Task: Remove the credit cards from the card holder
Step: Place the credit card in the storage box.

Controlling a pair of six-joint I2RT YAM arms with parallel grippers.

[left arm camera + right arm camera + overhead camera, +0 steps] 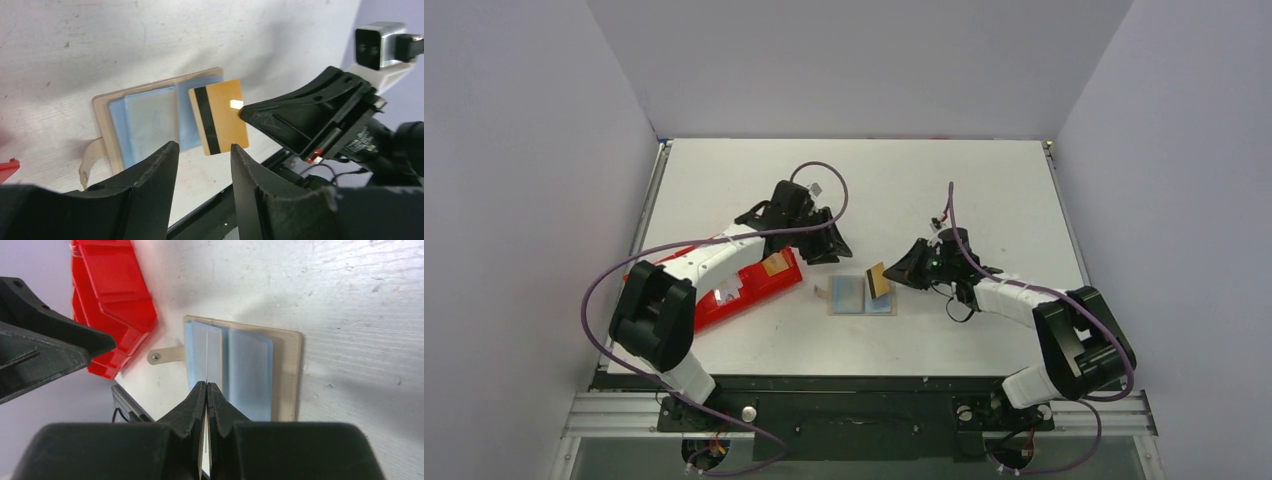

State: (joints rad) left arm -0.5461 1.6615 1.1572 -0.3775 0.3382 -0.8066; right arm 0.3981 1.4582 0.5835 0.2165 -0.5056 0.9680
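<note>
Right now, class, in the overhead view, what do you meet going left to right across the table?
red tray → card holder → right arm

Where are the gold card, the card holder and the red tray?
gold card (222,120): left wrist view, its orange face beside the black stripe.
card holder (293,380): right wrist view, beige right border.
red tray (119,296): right wrist view, inner wall.

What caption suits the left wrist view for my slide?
Right jaws hold a gold card over the open card holder; left jaws stand apart.
</note>
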